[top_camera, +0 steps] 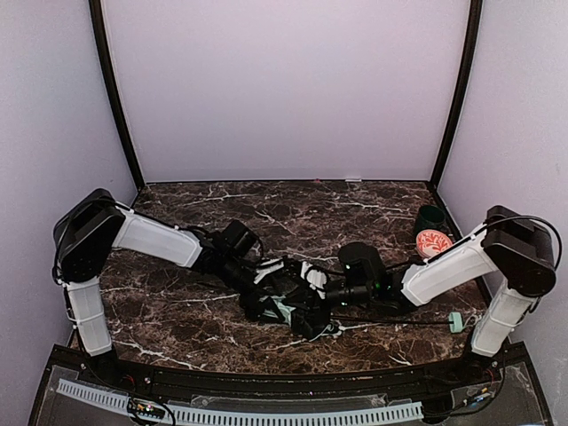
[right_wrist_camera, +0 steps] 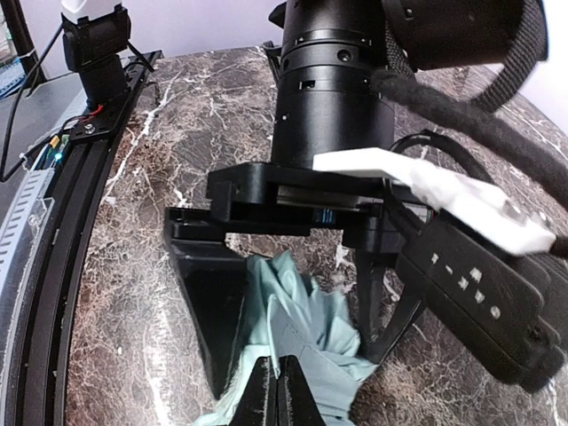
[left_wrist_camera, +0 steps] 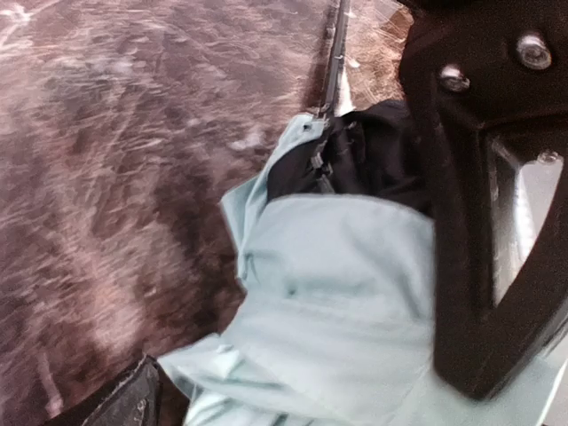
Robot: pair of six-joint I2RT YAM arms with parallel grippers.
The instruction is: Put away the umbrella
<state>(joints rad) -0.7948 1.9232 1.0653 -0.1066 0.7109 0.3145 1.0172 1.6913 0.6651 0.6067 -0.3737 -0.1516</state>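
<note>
The umbrella [top_camera: 286, 308] lies crumpled on the marble table between both arms, with pale mint fabric and black lining. Its thin black shaft [top_camera: 390, 320] runs right to the small mint handle [top_camera: 455, 322]. My left gripper [top_camera: 264, 286] stands over the bundle with its jaws wide, one finger on each side of the fabric [left_wrist_camera: 337, 293]; the black finger [left_wrist_camera: 497, 222] is at the right of its view. The right wrist view shows the left gripper [right_wrist_camera: 297, 311] straddling the fabric [right_wrist_camera: 293, 306]. My right gripper [right_wrist_camera: 275, 395] is shut, pinching a fold of the mint fabric.
A small orange-and-white patterned round object [top_camera: 433, 241] sits at the right, beside a dark green cup [top_camera: 432, 219]. A black rail with cabling [top_camera: 266, 410] runs along the near edge. White walls close in the back and sides.
</note>
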